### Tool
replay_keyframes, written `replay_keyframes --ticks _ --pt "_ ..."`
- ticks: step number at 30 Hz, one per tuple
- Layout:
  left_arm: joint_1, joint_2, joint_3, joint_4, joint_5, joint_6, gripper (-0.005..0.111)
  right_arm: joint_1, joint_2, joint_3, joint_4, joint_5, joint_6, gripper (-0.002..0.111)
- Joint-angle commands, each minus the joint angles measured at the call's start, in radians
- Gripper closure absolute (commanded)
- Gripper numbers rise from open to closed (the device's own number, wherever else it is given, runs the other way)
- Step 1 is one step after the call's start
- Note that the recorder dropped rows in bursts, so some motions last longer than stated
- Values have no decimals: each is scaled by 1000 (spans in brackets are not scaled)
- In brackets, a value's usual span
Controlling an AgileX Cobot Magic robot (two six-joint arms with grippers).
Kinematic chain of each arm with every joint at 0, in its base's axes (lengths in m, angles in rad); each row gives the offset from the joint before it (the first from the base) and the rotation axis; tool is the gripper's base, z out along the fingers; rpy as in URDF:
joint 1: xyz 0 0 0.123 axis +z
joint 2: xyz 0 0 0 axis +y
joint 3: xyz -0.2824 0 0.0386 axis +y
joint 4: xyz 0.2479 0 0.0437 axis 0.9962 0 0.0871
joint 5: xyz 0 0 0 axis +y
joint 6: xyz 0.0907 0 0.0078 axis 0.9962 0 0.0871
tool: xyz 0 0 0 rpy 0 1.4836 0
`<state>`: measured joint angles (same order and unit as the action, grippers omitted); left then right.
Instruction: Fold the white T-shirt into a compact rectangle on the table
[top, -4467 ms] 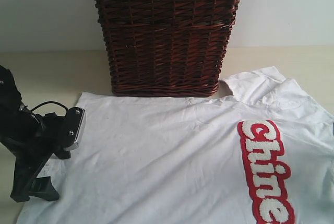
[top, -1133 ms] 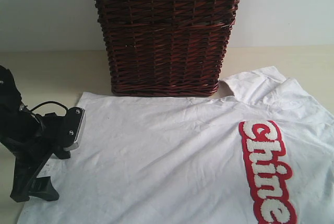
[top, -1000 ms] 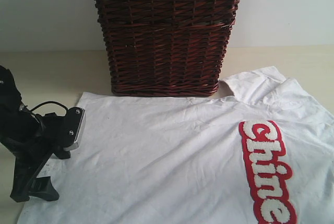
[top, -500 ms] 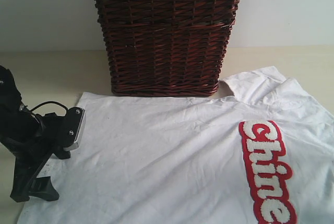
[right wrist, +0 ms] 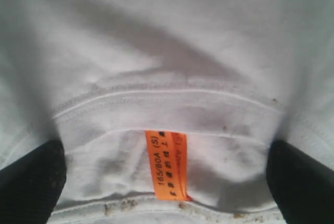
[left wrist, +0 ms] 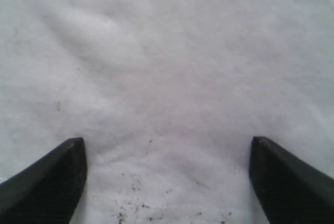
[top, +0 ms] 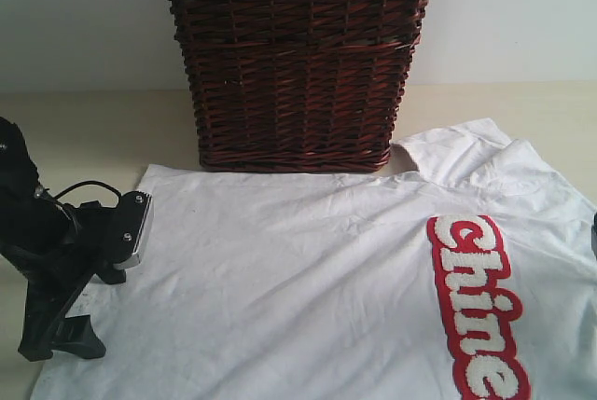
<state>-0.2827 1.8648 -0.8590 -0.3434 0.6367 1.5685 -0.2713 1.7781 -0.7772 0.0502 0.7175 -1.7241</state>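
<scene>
**Thin white cotton T-shirt with a red lettered band lay flat on the pale beige table, with both claws gaping and empty.**

I held the left gripper low over the shirt's plain end and the right gripper astride the collar, either side of the small orange neck tag. That looked to me like the set-up for pinching both ends. The dark brown wicker basket stood just behind.
</scene>
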Motion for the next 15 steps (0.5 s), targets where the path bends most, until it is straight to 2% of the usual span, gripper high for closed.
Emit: replay_keyframes --ticks 1,8,10,13,15 --pt "-5 43 23 -12 -66 3 25 3 27 3 -61 -9 -8 3" --pt "-5 43 23 -12 -66 3 25 3 51 3 -74 -14 -8 4" --pt "-5 43 23 -12 -66 3 25 3 51 3 -74 -21 0 7" --pt "-5 43 23 -12 -68 3 25 3 51 3 -74 -40 3 22" --pt "-5 43 23 -12 -68 3 25 3 51 3 -74 -55 19 39"
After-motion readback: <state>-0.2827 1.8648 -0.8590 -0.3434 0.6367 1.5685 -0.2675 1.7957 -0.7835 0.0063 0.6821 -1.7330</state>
